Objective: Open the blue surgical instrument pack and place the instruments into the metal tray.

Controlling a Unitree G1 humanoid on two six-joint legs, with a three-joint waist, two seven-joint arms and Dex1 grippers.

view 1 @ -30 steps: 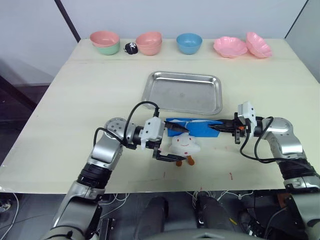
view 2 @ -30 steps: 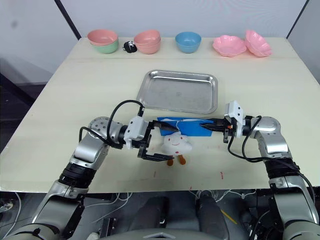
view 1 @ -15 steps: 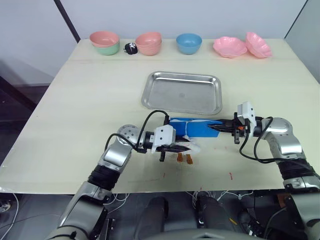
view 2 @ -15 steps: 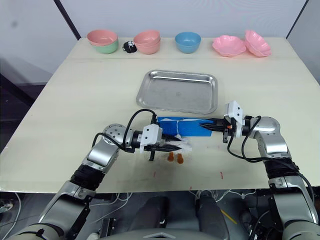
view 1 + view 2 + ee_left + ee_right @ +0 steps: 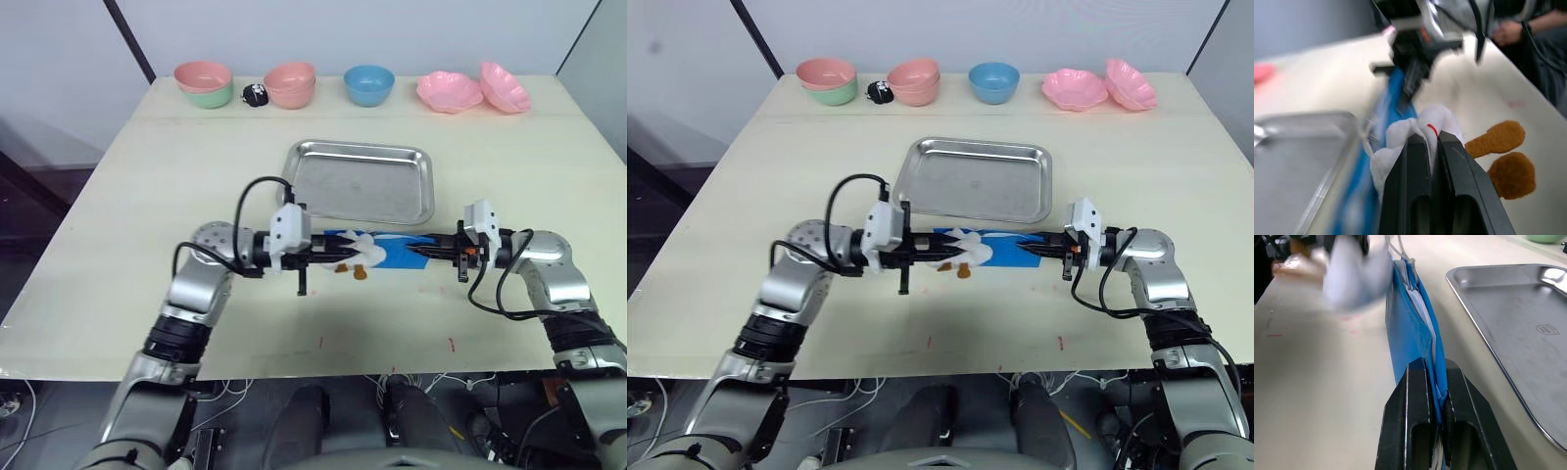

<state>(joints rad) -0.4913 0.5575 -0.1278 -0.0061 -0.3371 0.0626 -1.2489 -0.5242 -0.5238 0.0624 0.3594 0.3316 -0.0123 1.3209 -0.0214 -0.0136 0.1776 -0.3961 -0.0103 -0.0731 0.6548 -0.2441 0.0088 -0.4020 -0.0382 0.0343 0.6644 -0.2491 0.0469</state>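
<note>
The blue surgical instrument pack (image 5: 397, 253) stands on edge just in front of the metal tray (image 5: 358, 181). My right gripper (image 5: 423, 252) is shut on its right end, the blue sheet pinched between the fingers (image 5: 1418, 382). A white plush toy (image 5: 361, 251) with orange feet hangs against the pack's left end. My left gripper (image 5: 331, 252) is shut on the toy's white fabric (image 5: 1430, 120), beside the pack (image 5: 1396, 93). The tray is empty. The instruments are hidden.
Along the table's far edge stand a pink bowl on a green one (image 5: 206, 83), stacked pink bowls (image 5: 292, 83), a blue bowl (image 5: 370, 83), two pink flower-shaped dishes (image 5: 451, 90) and a small black object (image 5: 257, 93). A person's hand (image 5: 1508, 32) shows beyond the table.
My left gripper was open around the plush toy, then shut on it and carried it up against the pack's left end. The right gripper has kept its hold, unmoved.
</note>
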